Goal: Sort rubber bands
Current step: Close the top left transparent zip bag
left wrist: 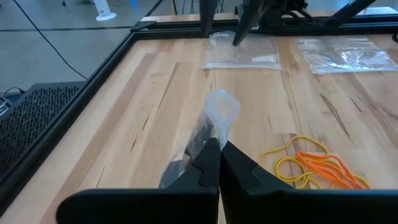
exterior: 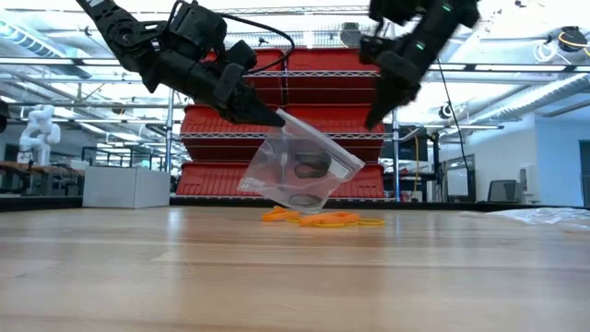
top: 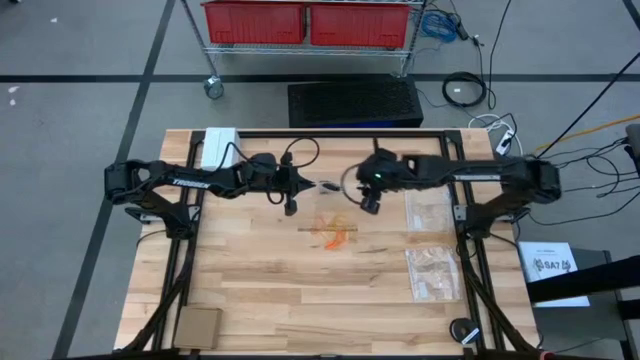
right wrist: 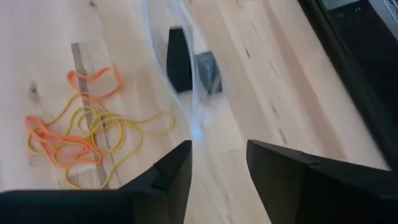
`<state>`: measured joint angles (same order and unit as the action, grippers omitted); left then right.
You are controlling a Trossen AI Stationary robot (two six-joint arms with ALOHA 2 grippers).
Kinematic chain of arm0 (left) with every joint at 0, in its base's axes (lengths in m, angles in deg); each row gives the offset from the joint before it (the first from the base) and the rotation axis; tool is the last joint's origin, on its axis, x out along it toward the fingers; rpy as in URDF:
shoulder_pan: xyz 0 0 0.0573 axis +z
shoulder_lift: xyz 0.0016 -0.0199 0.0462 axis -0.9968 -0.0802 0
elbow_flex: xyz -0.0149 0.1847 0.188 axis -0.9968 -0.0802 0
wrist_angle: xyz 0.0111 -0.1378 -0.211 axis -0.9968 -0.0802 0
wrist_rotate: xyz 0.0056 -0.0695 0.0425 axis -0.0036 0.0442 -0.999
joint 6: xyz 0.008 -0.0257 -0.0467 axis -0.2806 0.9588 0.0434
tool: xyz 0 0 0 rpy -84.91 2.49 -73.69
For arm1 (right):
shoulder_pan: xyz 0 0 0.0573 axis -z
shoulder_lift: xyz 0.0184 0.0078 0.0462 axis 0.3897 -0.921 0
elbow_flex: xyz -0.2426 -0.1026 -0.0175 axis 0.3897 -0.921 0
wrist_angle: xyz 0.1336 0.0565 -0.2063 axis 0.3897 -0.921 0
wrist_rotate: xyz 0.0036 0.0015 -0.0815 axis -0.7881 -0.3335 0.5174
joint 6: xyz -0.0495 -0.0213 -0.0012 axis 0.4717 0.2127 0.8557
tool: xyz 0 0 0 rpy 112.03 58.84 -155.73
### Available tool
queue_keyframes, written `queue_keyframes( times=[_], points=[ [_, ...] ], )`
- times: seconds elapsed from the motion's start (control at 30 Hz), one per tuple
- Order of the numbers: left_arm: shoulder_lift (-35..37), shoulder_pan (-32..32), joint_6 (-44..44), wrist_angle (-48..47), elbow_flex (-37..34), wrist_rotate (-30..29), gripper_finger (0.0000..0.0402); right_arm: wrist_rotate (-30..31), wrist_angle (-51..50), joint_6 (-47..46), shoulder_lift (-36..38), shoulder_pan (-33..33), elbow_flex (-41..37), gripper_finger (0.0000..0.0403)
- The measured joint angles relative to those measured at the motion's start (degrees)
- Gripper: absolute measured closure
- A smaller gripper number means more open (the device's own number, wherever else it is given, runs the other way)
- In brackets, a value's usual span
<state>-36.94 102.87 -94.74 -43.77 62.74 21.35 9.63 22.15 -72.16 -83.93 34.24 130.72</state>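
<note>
Orange and yellow bands [exterior: 323, 219] lie loose mid-table. Above them, left gripper [exterior: 277, 118] pinches a clear bag [exterior: 297, 166] with dark bands inside. Right gripper [exterior: 380, 103] spread, just beside the bag.

Clear glossy plastic bag [exterior: 297, 169]; matt wood table [top: 260, 270]

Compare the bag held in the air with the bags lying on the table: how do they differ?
The held bag hangs tilted above the table from the shut left end effector; the two other bags lie flat, untouched. The held bag shows dark bands inside; the flat bags' contents look pale. All are clear plastic.
</note>
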Motion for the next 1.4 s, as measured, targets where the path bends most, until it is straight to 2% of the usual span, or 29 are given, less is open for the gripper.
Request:
queue_keyframes(
  times=[0.07, 0.23, 0.37, 0.7, 0.83, 0.97, 1.13, 1.2, 1.33, 1.4],
  points=[
    [0.0, 0.0, 0.0, 0.0, 0.0, 0.0, 0.0401, -0.1, 7.6, -0.6, 3.3, 0.1, -7.0, 0.0255],
    [0.0, 0.0, 0.0, 0.8, 0.0, -0.1, 0.0401, 0.3, 34.4, 0.4, 8.3, -0.1, -24.5, 0.0268],
    [0.0, 0.0, 0.0, 1.1, 0.0, -0.3, 0.0401, -0.2, 50.3, -1.4, 7.1, 0.2, -31.2, 0.0286],
    [0.4, 0.1, -0.1, 0.8, 0.0, -0.7, 0.0401, -4.3, 51.6, -3.1, 5.7, 0.2, -32.3, 0.0295],
    [1.4, 0.1, -0.1, 0.8, 0.0, -0.8, 0.0401, -4.2, 54.9, -2.0, 3.0, 0.3, -32.3, 0.0305],
    [1.9, 0.1, -0.1, 0.7, 0.0, -0.8, 0.0401, -1.1, 56.2, -1.9, 0.5, 0.4, -32.3, 0.0309],
    [1.9, 0.1, -0.1, 0.5, 0.0, -0.9, 0.0401, -1.7, 59.7, -0.8, -0.4, 0.3, -32.3, 0.0306],
    [1.9, 0.1, -0.1, 0.5, 0.0, -0.9, 0.0401, -1.8, 59.8, -0.4, -0.4, 0.3, -32.3, 0.0322],
    [1.9, 0.1, -0.1, 0.8, 0.0, -0.9, 0.0401, -1.7, 60.2, 1.2, -0.4, 0.2, -32.3, 0.0387],
    [1.9, 0.1, -0.1, 1.4, 0.0, -0.9, 0.0401, -1.7, 61.5, 2.0, -0.3, 0.2, -32.1, 0.0392]
  ],
)
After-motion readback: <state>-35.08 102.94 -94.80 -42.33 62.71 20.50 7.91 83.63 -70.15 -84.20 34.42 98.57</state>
